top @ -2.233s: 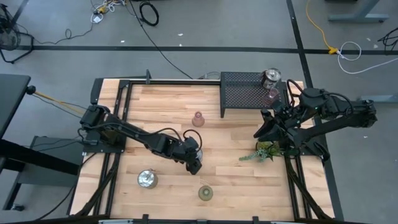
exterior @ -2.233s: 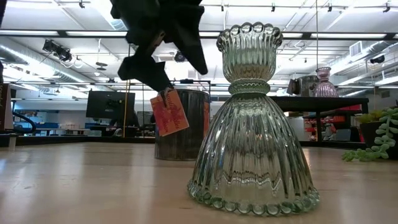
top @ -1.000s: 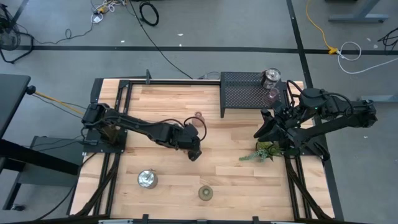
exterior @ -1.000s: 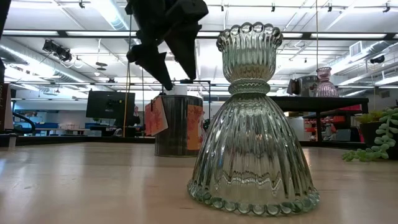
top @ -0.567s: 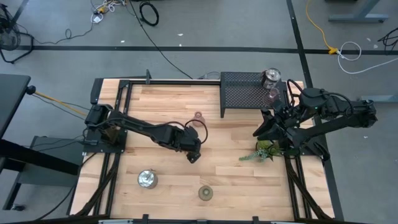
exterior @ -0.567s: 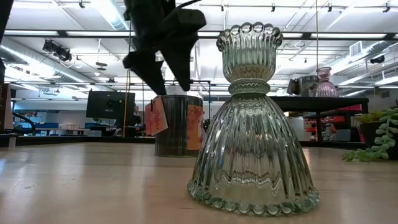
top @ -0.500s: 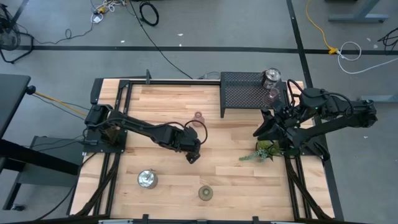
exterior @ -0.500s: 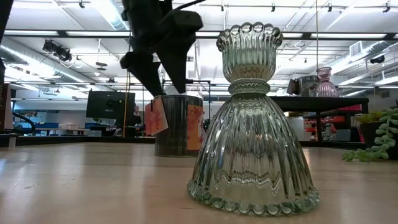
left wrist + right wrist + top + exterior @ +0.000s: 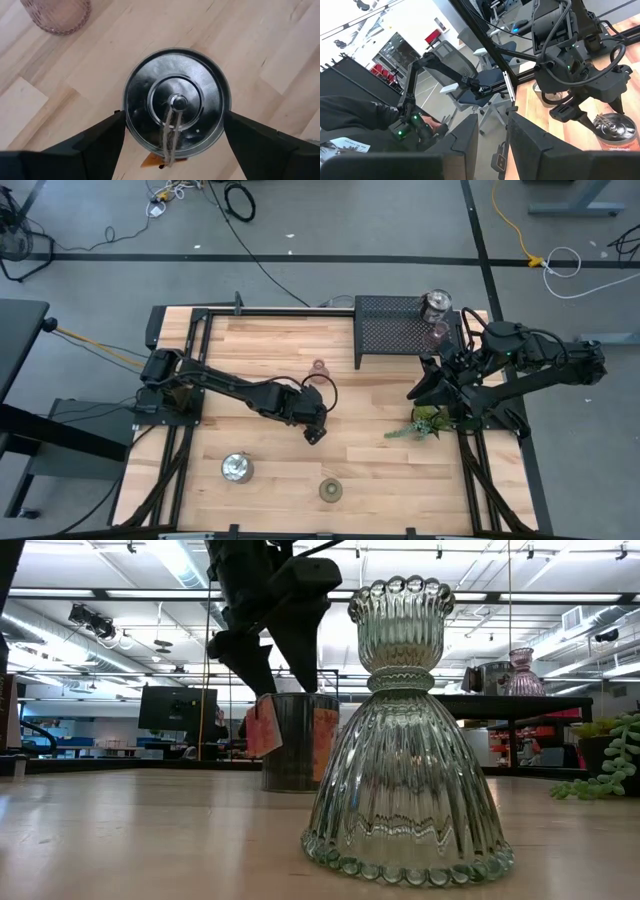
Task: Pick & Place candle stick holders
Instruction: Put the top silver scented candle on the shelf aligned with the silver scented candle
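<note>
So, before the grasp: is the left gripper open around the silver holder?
Open. The left gripper has a finger on either side of the upright silver holder, neither touching.

You have bright, even light from ceiling strips overhead, so shadows on the wooden table (image 9: pixel 260 350) are soft and faint. In the low view the ribbed glass holder (image 9: pixel 405 740) is sharp and glints along its ridges, while the room behind it is hazier. In the left wrist view the silver holder (image 9: pixel 175 102) shows dull reflections, and the dark fingers (image 9: pixel 75 145) beside it look soft.
</note>
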`<state>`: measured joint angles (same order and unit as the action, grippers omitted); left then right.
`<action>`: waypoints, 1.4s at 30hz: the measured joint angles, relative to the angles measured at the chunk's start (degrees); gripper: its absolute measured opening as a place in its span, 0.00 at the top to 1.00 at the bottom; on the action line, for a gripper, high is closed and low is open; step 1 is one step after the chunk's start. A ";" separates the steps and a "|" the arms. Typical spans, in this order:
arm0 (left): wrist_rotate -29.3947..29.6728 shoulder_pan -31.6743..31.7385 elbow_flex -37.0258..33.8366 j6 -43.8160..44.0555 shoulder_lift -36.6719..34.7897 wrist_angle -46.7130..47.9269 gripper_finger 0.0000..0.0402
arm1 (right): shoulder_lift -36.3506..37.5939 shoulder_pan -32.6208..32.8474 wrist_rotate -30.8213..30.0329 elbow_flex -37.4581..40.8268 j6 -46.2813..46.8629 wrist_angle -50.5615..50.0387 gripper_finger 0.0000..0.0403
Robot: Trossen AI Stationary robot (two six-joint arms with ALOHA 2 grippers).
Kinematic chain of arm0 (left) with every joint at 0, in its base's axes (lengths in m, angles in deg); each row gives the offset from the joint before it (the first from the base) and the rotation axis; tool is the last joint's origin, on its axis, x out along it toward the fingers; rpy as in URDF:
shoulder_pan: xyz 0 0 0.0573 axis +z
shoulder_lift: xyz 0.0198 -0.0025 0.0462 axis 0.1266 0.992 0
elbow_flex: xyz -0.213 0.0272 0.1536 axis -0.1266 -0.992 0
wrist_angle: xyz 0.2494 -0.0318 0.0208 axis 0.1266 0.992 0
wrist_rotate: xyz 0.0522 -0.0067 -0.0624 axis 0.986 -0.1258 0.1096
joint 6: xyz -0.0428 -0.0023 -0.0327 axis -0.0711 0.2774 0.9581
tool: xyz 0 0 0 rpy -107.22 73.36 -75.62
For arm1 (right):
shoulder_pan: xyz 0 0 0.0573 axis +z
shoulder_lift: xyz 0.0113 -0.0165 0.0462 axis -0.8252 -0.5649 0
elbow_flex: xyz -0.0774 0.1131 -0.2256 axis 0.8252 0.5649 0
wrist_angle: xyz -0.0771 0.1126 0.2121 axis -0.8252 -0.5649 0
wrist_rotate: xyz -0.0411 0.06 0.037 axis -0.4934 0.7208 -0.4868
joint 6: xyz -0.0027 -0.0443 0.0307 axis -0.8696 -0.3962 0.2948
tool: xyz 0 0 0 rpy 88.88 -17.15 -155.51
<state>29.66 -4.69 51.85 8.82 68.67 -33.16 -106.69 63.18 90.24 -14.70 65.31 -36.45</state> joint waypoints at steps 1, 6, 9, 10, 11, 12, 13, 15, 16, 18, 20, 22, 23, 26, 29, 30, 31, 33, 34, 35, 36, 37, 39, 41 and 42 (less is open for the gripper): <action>-0.16 0.14 -0.01 -0.16 -0.02 -0.02 0.16 | 0.00 0.00 0.00 0.00 0.00 -0.01 0.73; -2.20 0.31 -0.10 -0.62 -0.55 0.32 0.16 | 0.00 0.00 0.00 0.00 -0.01 -0.03 0.73; -2.61 0.30 -0.10 -1.74 -0.55 0.12 0.16 | 0.00 0.01 0.00 0.00 -0.03 -0.09 0.73; -2.88 0.30 -0.10 -1.91 -0.55 0.06 0.16 | 0.00 0.00 0.00 0.00 -0.03 -0.10 0.73; -3.03 0.30 -0.10 -2.49 -0.55 0.00 0.16 | 0.00 0.01 0.00 0.00 -0.03 -0.12 0.73; -3.15 0.30 -0.10 -3.15 -0.55 -0.05 0.16 | 0.00 0.01 0.00 0.00 -0.03 -0.15 0.73; -3.15 0.30 -0.10 -4.06 -0.55 -0.09 0.16 | 0.00 0.00 0.00 0.00 -0.05 -0.20 0.73; -3.57 0.36 -0.10 -5.36 -0.55 -0.39 0.16 | 0.00 0.00 -0.02 0.00 -0.11 -0.23 0.73; -4.11 0.52 -0.10 -6.18 -0.55 -0.74 0.16 | 0.00 0.00 -0.02 0.00 -0.11 -0.23 0.73; -5.45 0.55 -0.10 -8.43 -0.57 -1.44 0.16 | 0.00 0.02 0.00 0.00 -0.11 -0.25 0.73; -6.52 0.54 -0.10 -10.36 -0.60 -2.04 0.16 | 0.00 0.00 -0.01 0.00 -0.11 -0.28 0.73; -6.71 0.83 -0.10 -10.86 -0.61 -2.16 0.16 | 0.00 0.00 -0.02 0.00 -0.11 -0.30 0.73; -6.78 1.00 -0.10 -11.47 -0.63 -2.14 0.16 | 0.00 0.00 -0.01 0.00 -0.11 -0.31 0.73; -7.23 1.31 -0.10 -13.92 -0.89 -2.46 0.16 | 0.00 0.00 -0.02 0.00 -0.09 -0.32 0.73; -7.58 1.31 -0.09 -17.28 -0.90 -2.67 0.16 | 0.00 0.00 -0.02 0.00 -0.09 -0.33 0.73; -7.71 1.31 -0.08 -18.16 -0.90 -2.69 0.16 | 0.00 0.00 -0.02 0.00 -0.09 -0.34 0.73; -8.08 1.29 -0.10 -19.25 -0.90 -2.69 0.16 | 0.00 0.01 -0.02 0.00 -0.09 -0.36 0.73; -8.82 1.24 -0.10 -21.04 -0.90 -2.64 0.16 | 0.00 0.01 -0.02 0.00 -0.09 -0.37 0.73; -9.57 1.26 -0.07 -21.97 -0.90 -2.70 0.16 | 0.00 0.00 -0.02 0.00 -0.09 -0.37 0.73; -10.27 1.25 -0.07 -22.54 -0.90 -2.70 0.16 | 0.00 0.00 -0.02 0.00 -0.09 -0.38 0.73; -10.78 1.24 -0.07 -23.41 -0.90 -2.67 0.16 | 0.00 0.02 -0.02 0.00 -0.09 -0.38 0.73; -10.87 1.24 -0.07 -23.82 -0.90 -2.70 0.16 | 0.00 0.00 -0.02 0.00 -0.09 -0.38 0.73; -10.61 1.20 -0.07 -24.46 -0.90 -2.62 0.16 | 0.00 0.00 -0.02 0.00 -0.09 -0.38 0.73; -9.78 1.18 -0.07 -25.67 -0.90 -2.45 0.16 | 0.00 0.01 -0.04 0.00 -0.09 -0.38 0.73; -9.19 1.16 -0.07 -26.48 -0.90 -2.36 0.16 | 0.00 0.02 -0.05 0.00 -0.09 -0.37 0.73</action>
<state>20.47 -3.53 51.78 -17.65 67.78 -35.52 -106.69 63.20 90.20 -14.70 65.22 -36.82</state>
